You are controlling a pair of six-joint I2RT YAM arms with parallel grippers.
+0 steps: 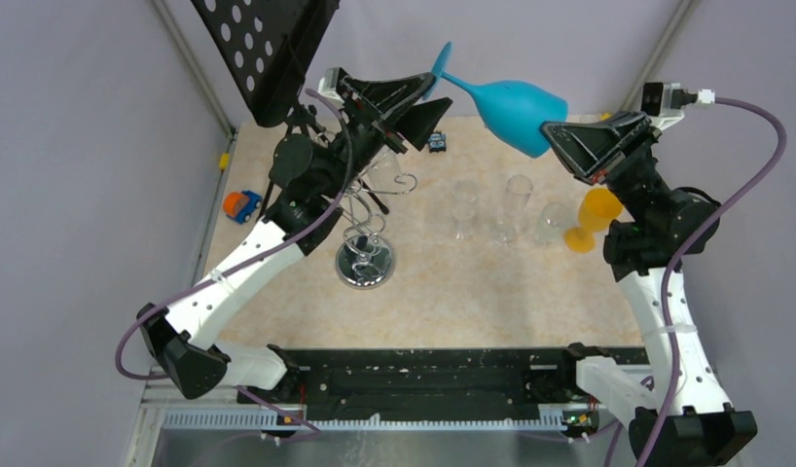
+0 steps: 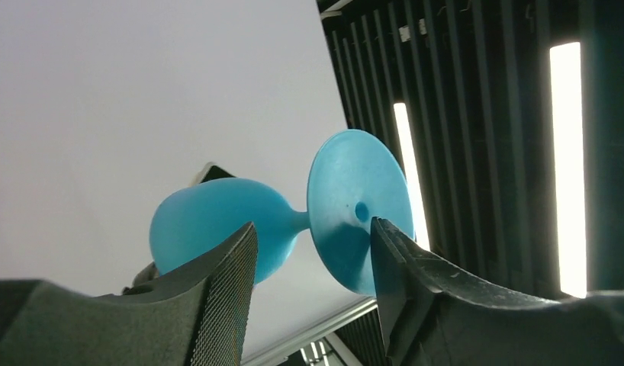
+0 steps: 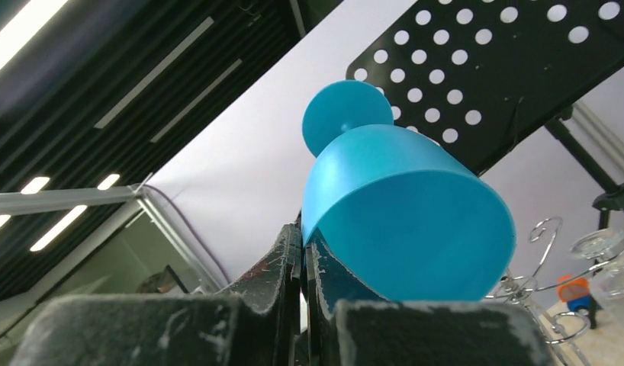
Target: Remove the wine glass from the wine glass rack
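A blue wine glass (image 1: 516,112) hangs tilted in the air above the back of the table, with its foot up to the left. My right gripper (image 1: 558,136) is shut on the rim of its bowl (image 3: 400,221), and the two fingers (image 3: 290,252) pinch the wall. My left gripper (image 2: 313,229) is open around the stem by the round foot (image 2: 358,198). One finger (image 2: 385,252) lies close against the foot, and the meshed finger (image 2: 233,282) stands apart from the bowl. The silver wire wine glass rack (image 1: 365,261) stands on its chrome base below the left arm.
A black perforated plate on a tripod (image 1: 268,49) rises at the back left. Clear glasses (image 1: 516,209) and an orange glass (image 1: 594,219) stand on the table right of the rack. A toy car (image 1: 241,206) lies at the left edge.
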